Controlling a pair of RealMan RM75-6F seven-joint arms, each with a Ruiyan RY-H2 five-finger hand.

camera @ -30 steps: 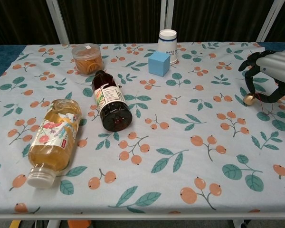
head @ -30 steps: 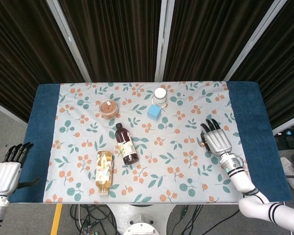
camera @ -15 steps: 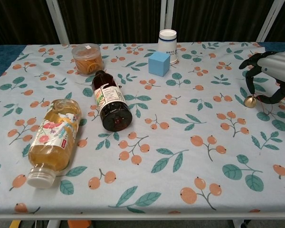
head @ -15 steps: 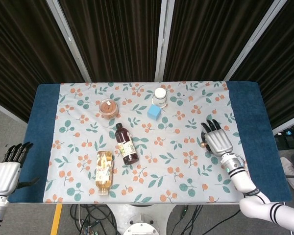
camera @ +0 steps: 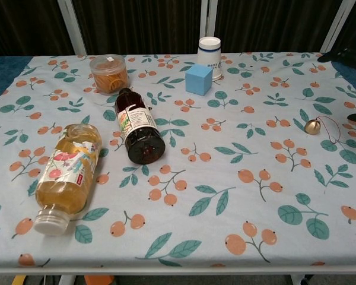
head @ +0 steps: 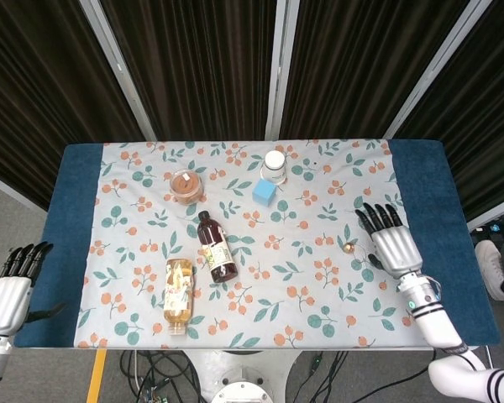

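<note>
No legible text on the bottle labels (camera: pixel 132 119) or cup (camera: pixel 209 56).

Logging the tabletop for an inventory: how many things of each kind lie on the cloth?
Bottles: 2, dark and amber
Jar: 1
Cup: 1
Blue cube: 1
Bell: 1
Total: 6

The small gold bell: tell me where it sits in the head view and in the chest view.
Head view: the small gold bell lies right of centre on the floral cloth, just left of the right hand.
Chest view: the bell lies near the right edge, with a thin red loop trailing to its right.
Shared landmark: the blue cube, standing beside the white cup.
</note>
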